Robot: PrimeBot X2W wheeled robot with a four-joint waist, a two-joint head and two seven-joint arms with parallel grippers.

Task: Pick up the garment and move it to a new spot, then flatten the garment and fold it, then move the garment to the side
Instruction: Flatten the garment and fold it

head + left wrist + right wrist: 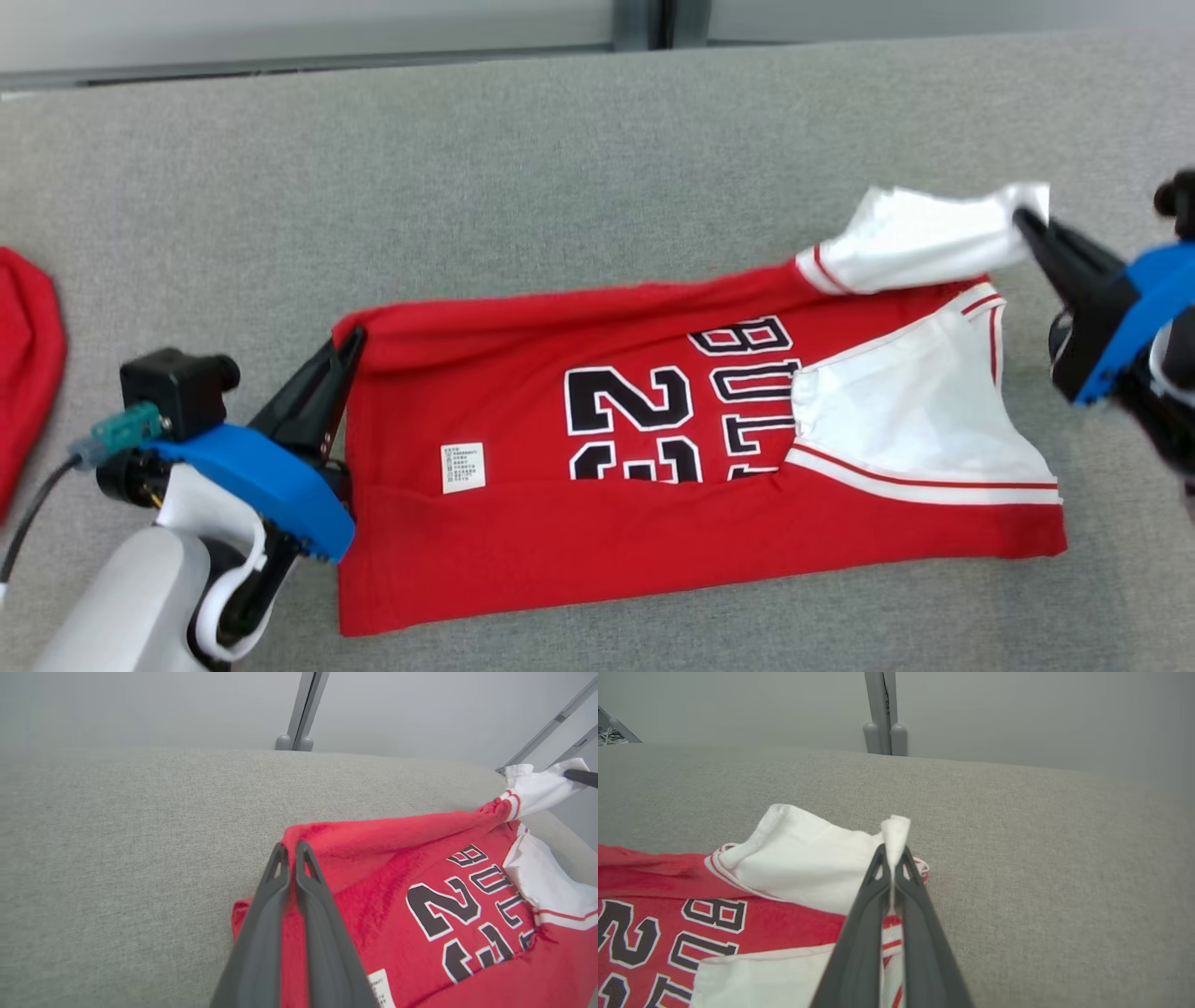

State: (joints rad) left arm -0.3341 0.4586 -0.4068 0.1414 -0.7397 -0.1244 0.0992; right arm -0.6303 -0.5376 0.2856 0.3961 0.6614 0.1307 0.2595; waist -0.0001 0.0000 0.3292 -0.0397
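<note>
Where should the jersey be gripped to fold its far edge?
On the jersey, the far corners: the red hem corner from the left, the white sleeve from the right. Both jut out endwise; the left gripper and right gripper pinch them there.

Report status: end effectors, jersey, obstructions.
Left end effector shut on jersey far hem corner. Right end effector shut on white sleeve tip. Another red cloth at left edge, apart from jersey.
</note>
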